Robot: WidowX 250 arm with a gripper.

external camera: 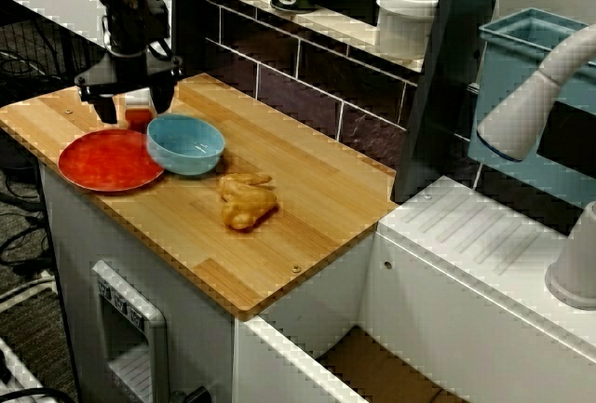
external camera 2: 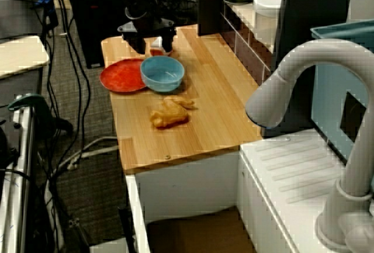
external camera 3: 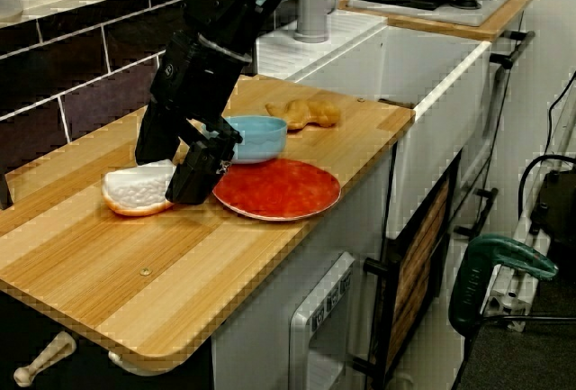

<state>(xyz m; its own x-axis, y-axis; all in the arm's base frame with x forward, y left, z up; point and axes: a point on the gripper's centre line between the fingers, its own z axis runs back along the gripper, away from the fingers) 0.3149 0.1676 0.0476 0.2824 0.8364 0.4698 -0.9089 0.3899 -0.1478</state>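
Tool [external camera 3: 166,178] spread wide, jaws straddling white slice [external camera 3: 130,190] low on counter [external camera 3: 108,264], just beside red plate [external camera 3: 279,190] and blue bowl [external camera 3: 261,138]. Centre your jaws on slice, squeeze slowly and evenly, mind plate rim by near finger.

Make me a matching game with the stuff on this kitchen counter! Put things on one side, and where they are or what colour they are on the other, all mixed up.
Things:
1. plate
2. bowl
3. white-and-orange piece
4. white jar

Matches:
A. up on the shelf
B. red
C. between the fingers of the end effector
D. blue

Right pairs: 1-B, 2-D, 3-C, 4-A.
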